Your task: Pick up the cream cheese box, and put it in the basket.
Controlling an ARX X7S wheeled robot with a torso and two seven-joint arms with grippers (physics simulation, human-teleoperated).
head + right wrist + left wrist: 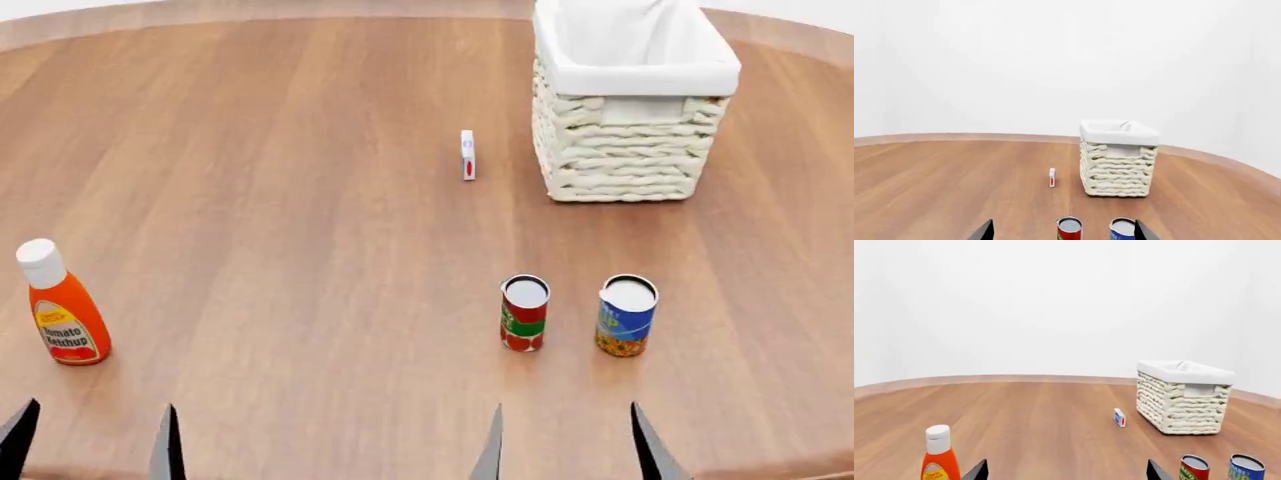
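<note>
The cream cheese box point(467, 155) is a small thin white box with a red mark, standing on edge on the wooden table just left of the basket point(627, 150); it also shows in the wrist views point(1119, 417) point(1052, 177). The cream wicker basket point(1181, 407) point(1117, 172) has a white liner over its rim. My left gripper point(91, 442) and right gripper point(567, 445) sit at the table's near edge, both open and holding nothing, far from the box. In the wrist views only the fingertips of the left gripper point(1067, 471) and right gripper point(1064, 231) show.
A red-green can point(523, 313) and a blue-yellow can point(626, 316) stand just ahead of my right gripper, between it and the basket. An orange ketchup bottle point(60, 305) with a white cap stands ahead of my left gripper. The round table's edge point(267, 10) curves behind.
</note>
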